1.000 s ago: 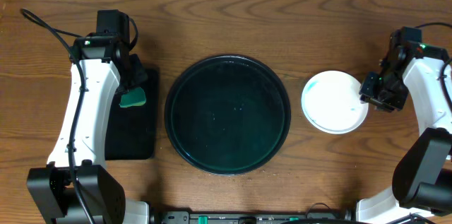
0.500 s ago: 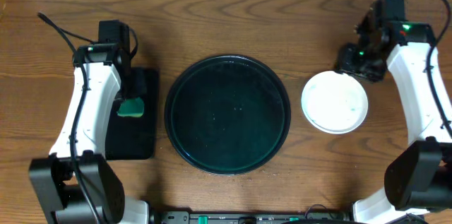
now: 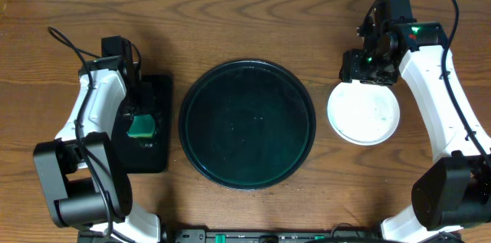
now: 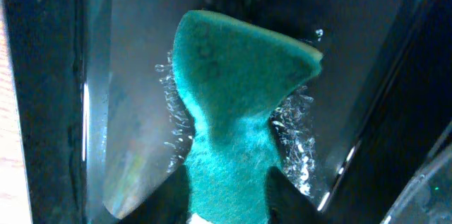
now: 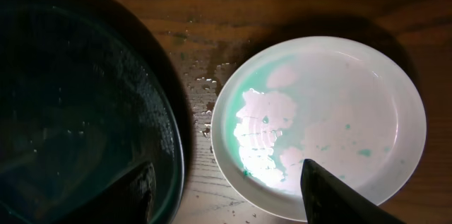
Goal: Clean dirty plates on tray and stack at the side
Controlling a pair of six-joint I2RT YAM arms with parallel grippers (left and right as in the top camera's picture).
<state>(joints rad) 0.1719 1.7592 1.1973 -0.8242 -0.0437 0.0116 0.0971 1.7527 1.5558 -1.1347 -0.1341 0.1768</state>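
A white plate (image 3: pixel 364 113) lies on the table right of the round dark green tray (image 3: pixel 247 124). It also shows in the right wrist view (image 5: pixel 321 121), wet, with green streaks. My right gripper (image 3: pixel 367 67) is open and empty, just past the plate's far edge; its fingers (image 5: pixel 229 192) straddle the gap between tray and plate. My left gripper (image 3: pixel 141 120) is opening and letting go of a green sponge (image 4: pixel 236 104) down in the black rectangular dish (image 3: pixel 146 155), where the wet bottom shines.
The dark tray (image 5: pixel 70 104) holds only a wet film. Water drops lie on the wood between tray and plate. Both arms' cables loop along the arms themselves.
My right gripper has swung from the plate's right side up and left to its far edge. My left gripper has moved toward the front with the sponge, down over the black dish.
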